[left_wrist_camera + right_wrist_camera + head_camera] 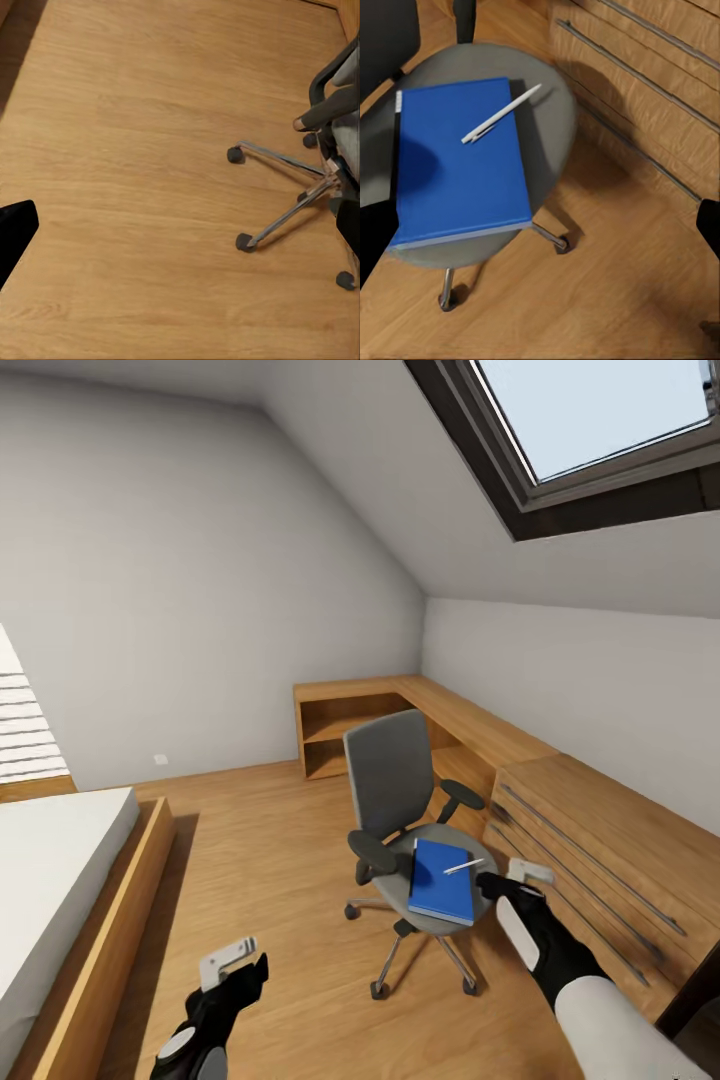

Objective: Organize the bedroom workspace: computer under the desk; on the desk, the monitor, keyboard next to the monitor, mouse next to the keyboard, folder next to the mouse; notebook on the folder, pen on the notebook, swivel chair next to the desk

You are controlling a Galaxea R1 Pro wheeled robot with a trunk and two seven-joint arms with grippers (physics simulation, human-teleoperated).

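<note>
Head view, right gripper [520, 880]: just right of the seat; finger spread cannot be told.
Left gripper [238, 960]: above bare floor [135, 150]; spread unclear.
Folder [457, 161]: flat on swivel chair [392, 780] seat.
Pen [501, 114]: across the folder's far right corner.
Wooden drawer unit [600, 860]: right of the chair.

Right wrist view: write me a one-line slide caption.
Blue folder with a white pen lying across it on the grey swivel chair seat, beside a wooden drawer unit.
</note>
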